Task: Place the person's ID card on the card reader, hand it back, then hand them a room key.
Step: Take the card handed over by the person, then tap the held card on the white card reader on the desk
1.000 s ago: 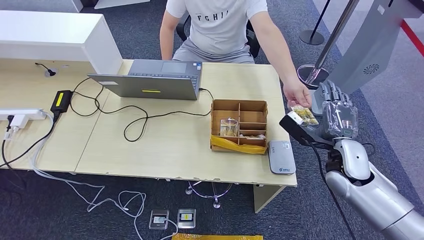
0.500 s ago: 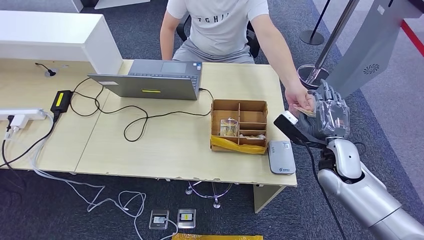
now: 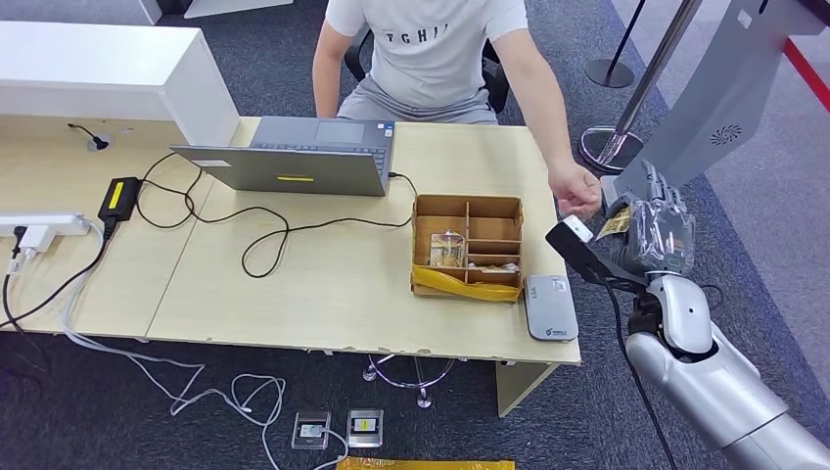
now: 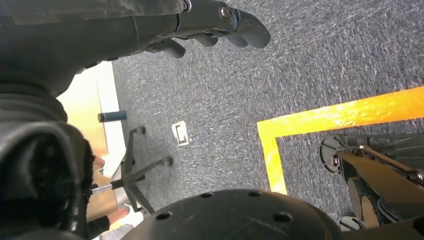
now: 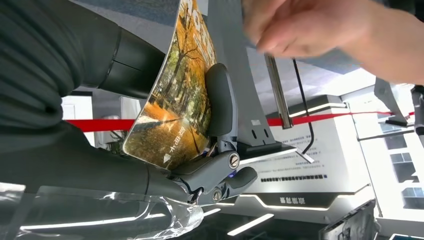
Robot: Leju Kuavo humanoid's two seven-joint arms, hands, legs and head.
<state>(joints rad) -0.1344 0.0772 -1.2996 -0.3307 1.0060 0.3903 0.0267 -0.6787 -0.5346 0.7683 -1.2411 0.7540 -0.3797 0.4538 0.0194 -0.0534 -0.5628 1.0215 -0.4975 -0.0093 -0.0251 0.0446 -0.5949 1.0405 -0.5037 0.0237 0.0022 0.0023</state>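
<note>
Since the right hand (image 3: pixel 654 233) now pinches the ID card (image 5: pixel 172 107) beside the person's hand (image 3: pixel 577 191), the card reader (image 3: pixel 551 306) (on the counter (image 3: pixel 323 284)) still waits; reading, return and room key remain.

Bright, even indoor light with soft shadows; the person's hand (image 5: pixel 320 30) looks motion-blurred, perhaps; the left wrist view is well lit.

The head view looks forward and steeply down from high on the robot onto the desk (image 3: pixel 323 284), the seated person (image 3: pixel 426 54) across it, and the right hand (image 3: pixel 654 233) off the desk's right end. The right wrist camera sits right behind that hand (image 5: pixel 65 125), tight on its card (image 5: pixel 175 107), sharing the person's hand (image 3: pixel 577 188) (image 5: pixel 320 30). The left wrist camera points at carpet (image 4: pixel 310 65) and yellow tape (image 4: pixel 330 120).
</note>
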